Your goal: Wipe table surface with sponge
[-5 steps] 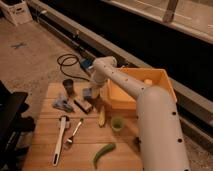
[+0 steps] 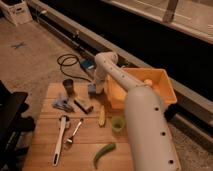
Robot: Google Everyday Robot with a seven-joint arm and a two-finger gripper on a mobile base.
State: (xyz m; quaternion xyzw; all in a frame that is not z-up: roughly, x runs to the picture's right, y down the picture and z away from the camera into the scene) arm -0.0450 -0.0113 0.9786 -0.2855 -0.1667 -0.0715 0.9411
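My white arm reaches from the lower right up over the table and bends down at the back. The gripper hangs at the table's far edge, just left of the orange bin. A small bluish sponge sits right at the gripper, low on the wooden table. I cannot tell whether the sponge is held or only touched.
An orange bin stands at the back right. On the table are a dark cup, a grey-blue object, a brown block, a yellow object, a green cup, a green pepper, a fork and a white utensil. A black cable lies on the floor behind.
The gripper has shifted slightly toward the table's far edge, close to the bin. The other objects have not moved.
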